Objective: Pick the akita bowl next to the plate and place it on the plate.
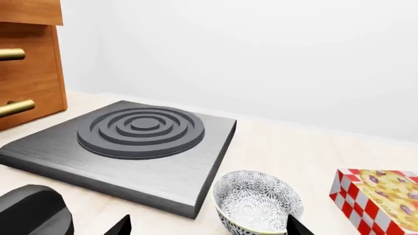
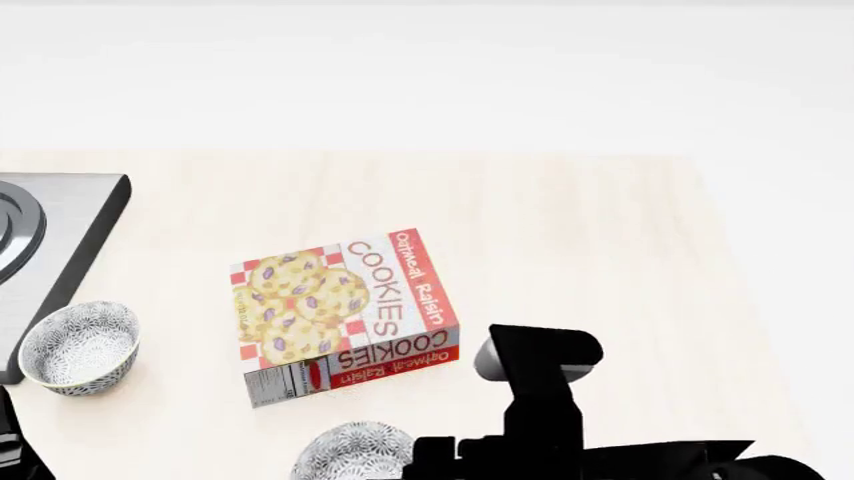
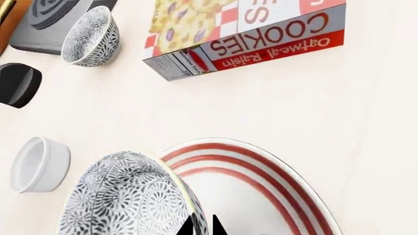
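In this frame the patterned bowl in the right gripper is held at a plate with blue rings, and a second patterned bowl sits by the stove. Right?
Not quite: the plate's rings are red, not blue, as the right wrist view shows. The rest holds: one patterned bowl is held in the right gripper at that plate, and a second patterned bowl sits by the stove.

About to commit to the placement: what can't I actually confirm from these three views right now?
- Plate: absent from the head view; cut by the right wrist view's edge.
- Akita bowl: whether it rests on the plate or is lifted; head view shows only its top behind the right arm.
- Right gripper: only fingertips show.
- Left gripper: only dark tips flank the other bowl.
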Robot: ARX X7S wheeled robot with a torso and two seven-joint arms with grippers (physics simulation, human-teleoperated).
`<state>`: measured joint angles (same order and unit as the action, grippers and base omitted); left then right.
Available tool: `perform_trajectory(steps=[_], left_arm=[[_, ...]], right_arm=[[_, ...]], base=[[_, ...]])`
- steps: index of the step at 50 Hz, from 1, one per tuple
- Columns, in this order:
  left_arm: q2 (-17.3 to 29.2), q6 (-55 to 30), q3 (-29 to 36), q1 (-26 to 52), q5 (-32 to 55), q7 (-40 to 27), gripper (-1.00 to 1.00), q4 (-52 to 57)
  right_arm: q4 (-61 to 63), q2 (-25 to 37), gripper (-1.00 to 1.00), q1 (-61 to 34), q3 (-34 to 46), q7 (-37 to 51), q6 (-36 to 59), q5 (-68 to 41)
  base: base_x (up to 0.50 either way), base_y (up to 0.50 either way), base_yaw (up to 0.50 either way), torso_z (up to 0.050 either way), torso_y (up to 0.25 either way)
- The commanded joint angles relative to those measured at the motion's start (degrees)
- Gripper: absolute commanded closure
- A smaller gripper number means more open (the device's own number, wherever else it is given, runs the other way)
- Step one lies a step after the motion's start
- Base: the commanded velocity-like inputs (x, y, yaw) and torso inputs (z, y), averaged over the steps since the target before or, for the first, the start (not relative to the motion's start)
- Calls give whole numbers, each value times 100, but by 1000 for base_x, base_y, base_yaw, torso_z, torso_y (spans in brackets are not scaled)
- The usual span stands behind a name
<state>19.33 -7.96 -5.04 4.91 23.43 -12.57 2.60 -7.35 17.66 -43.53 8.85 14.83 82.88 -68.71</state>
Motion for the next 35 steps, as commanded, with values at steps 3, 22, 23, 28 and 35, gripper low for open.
perform_trajectory(steps=[3, 22, 23, 28, 35], left_arm=[[10, 6, 16, -6, 10, -17, -100, 1], [19, 50, 46, 33, 11, -20, -100, -79], [20, 51, 47, 33, 12, -21, -100, -79], [29, 27, 47, 22, 30, -38, -100, -40], [34, 33, 57, 24, 34, -44, -100, -47]], right_arm=[[267, 168, 100, 205, 257, -196, -85, -125], [153, 257, 100, 317, 653, -443, -377, 101], [151, 258, 100, 317, 657, -442, -381, 97], [195, 318, 100, 371, 749, -479, -435, 150], [199, 372, 100, 386, 830, -458, -479, 208]], base=[[0, 0, 0, 0, 3], [0, 0, 0, 0, 0], [0, 0, 0, 0, 0], [0, 0, 0, 0, 0], [0, 0, 0, 0, 0]])
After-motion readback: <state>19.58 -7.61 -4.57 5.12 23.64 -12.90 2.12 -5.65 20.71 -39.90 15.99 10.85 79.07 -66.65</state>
